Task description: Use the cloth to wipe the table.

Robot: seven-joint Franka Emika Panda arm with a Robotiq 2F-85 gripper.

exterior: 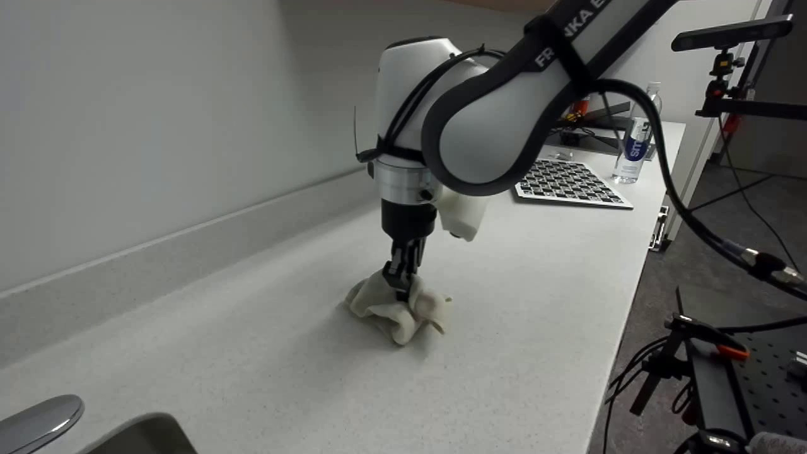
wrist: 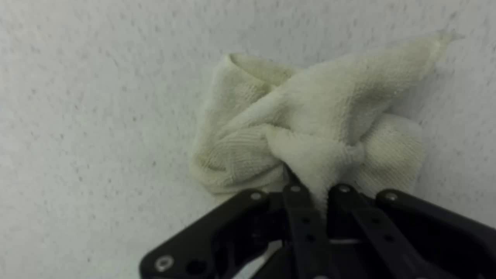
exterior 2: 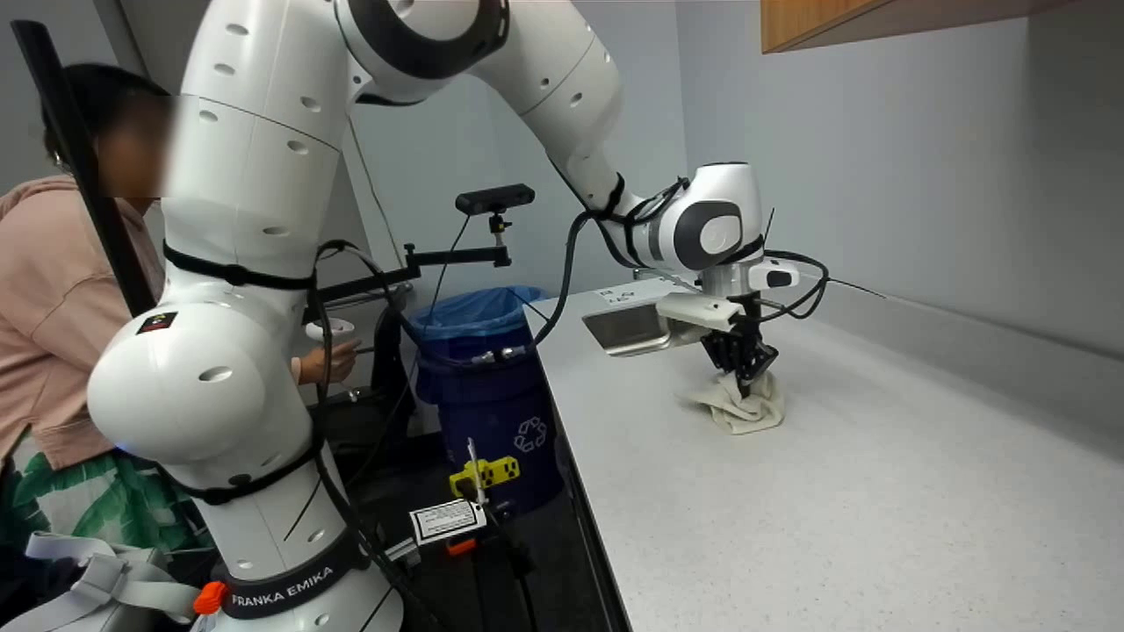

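Directly below the gripper (exterior: 402,295), in an exterior view, the cloth (exterior: 392,313) lies bunched on the table (exterior: 523,315). In an exterior view, the sink (exterior 2: 625,328) lies beyond the gripper, apart from the cloth. In the wrist view, the fingers (wrist: 299,197) stand nearly together, clamping a fold of the cloth; loose folds spread out past them. Step in hand, by judgement: wiping, or the grasp preceding it; which cannot be told. Next move calls for: firm grip, light downward pressure, level sideways strokes across the table.
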